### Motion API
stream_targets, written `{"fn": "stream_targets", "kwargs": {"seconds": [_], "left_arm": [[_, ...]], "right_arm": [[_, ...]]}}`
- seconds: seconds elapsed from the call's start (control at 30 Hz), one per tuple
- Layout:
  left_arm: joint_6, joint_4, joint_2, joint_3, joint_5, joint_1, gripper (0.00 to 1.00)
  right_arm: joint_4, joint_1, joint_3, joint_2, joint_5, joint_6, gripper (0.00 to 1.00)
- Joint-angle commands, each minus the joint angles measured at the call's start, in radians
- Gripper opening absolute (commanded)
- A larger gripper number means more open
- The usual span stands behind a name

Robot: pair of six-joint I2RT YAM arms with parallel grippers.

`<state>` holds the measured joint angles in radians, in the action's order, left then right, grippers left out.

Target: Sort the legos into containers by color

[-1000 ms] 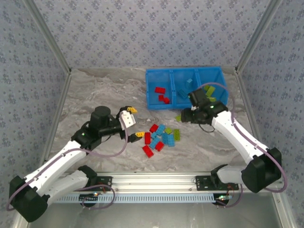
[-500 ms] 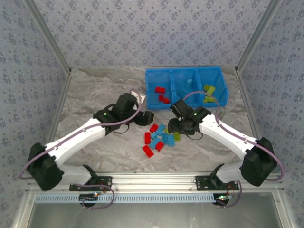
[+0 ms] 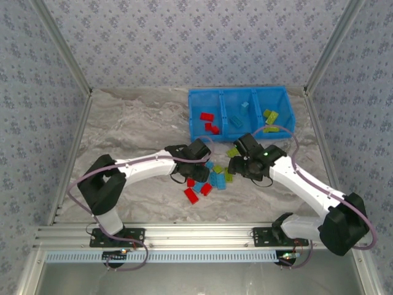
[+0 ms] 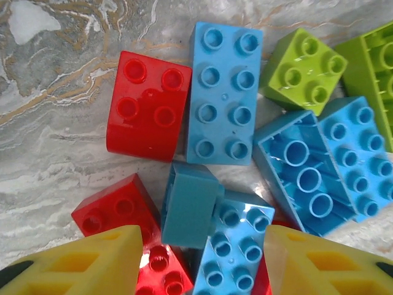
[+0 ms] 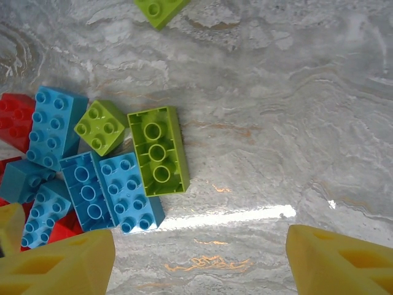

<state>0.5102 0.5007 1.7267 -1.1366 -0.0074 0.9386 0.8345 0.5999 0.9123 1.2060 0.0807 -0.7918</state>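
While the legos [image 3: 207, 178] are lying heaped just short of the bin [image 3: 239, 90], the left gripper [image 4: 199, 239] is straddling a teal brick [image 4: 189, 206], jaws apart. It should be pinching that one alone, missing the red bricks [image 4: 116, 209]. The right gripper [image 5: 199, 243] is hanging open near a green brick [image 5: 158, 150].

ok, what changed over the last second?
Both arms swung in over the loose pile. The left hand reached out from the left side of the table and now straddles blue bricks, with no grip evident. The right hand came back from the bin to the pile's right edge, open and empty. The pile and the bin's contents look unmoved.
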Motion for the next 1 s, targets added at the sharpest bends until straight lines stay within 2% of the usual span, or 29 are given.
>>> {"fn": "stream_targets", "kwargs": {"seconds": [0.0, 0.17, 0.53, 0.7, 0.97], "left_arm": [[-0.033, -0.01, 0.025, -0.052, -0.009, 0.006, 0.52], [-0.056, -0.011, 0.071, -0.076, -0.032, 0.009, 0.41], [-0.106, -0.005, 0.124, -0.063, -0.088, 0.017, 0.4], [-0.116, -0.002, 0.145, -0.065, -0.102, 0.019, 0.31], [-0.094, -0.001, 0.033, -0.088, -0.055, 0.022, 0.21]], "right_arm": [[0.018, -0.013, -0.022, -0.024, 0.002, -0.026, 0.76], [0.014, -0.019, -0.029, -0.029, -0.005, -0.027, 0.76], [0.018, -0.023, -0.024, -0.038, -0.009, -0.027, 0.77], [0.025, -0.023, -0.023, -0.043, -0.007, -0.03, 0.77], [0.016, -0.022, -0.018, -0.118, -0.01, -0.039, 0.77]]}}
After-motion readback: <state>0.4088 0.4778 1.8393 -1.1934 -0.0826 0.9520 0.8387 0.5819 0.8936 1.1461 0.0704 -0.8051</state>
